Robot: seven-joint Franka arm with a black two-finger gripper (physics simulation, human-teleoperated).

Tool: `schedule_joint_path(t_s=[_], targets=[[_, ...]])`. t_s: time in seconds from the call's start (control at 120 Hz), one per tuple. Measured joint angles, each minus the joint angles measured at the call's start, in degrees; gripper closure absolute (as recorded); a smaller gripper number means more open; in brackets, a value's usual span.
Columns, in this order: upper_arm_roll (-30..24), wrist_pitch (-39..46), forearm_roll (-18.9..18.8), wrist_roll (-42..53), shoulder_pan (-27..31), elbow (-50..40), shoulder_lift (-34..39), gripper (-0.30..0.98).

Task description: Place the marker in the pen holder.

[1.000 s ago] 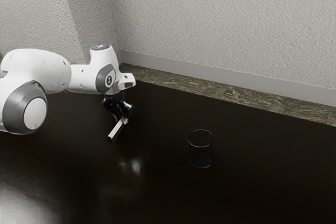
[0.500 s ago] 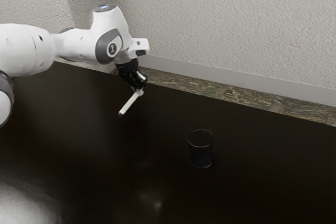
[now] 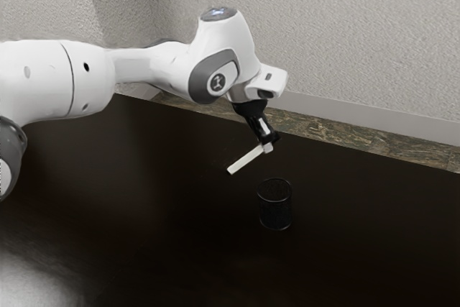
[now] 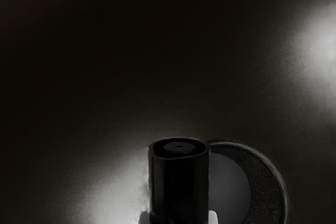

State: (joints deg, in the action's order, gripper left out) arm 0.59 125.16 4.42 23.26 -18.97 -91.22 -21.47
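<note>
Wall: pale and rough [image 3: 338,34], at the far side, above a skirting board [image 3: 359,114] and a strip of mottled floor [image 3: 338,131].
Table: dark and glossy [image 3: 180,235], its near side cut off from you.
Arm: white and grey [image 3: 54,80], cut off at the exterior view's left.
Gripper: clamped [image 3: 268,147] on the marker [image 3: 246,159]; your wrist view has pale fingertips [image 4: 212,217] on both sides of it.
Marker: held tilted above the table, free end down toward the exterior view's left, outside the pen holder [image 3: 276,215].
Pen holder: upright on the table; in your wrist view the marker hides part of its rim (dark on dark, hard to make out).
Badge: a small dark logo [image 3: 218,83] on the arm, too small for you to read.
</note>
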Motion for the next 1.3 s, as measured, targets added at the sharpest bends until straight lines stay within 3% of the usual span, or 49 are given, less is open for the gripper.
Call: schedule_joint_path(t_s=[0.192,0.417,0.542,0.917,1.108,1.3], targets=[[-2.33,1.35,0.33,2.26,-0.83,5.95,-4.51,0.79],[-3.21,3.21,7.08,4.08,-0.7,8.09,-8.53,0.79],[-3.07,4.53,8.9,5.16,-0.31,8.52,-9.86,0.79],[-2.73,7.21,9.6,7.77,-0.05,13.45,-17.27,0.79],[-2.97,7.67,9.31,8.19,0.93,12.7,-16.85,0.78],[-13.01,7.26,9.53,8.74,10.06,8.28,-15.83,0.75]])
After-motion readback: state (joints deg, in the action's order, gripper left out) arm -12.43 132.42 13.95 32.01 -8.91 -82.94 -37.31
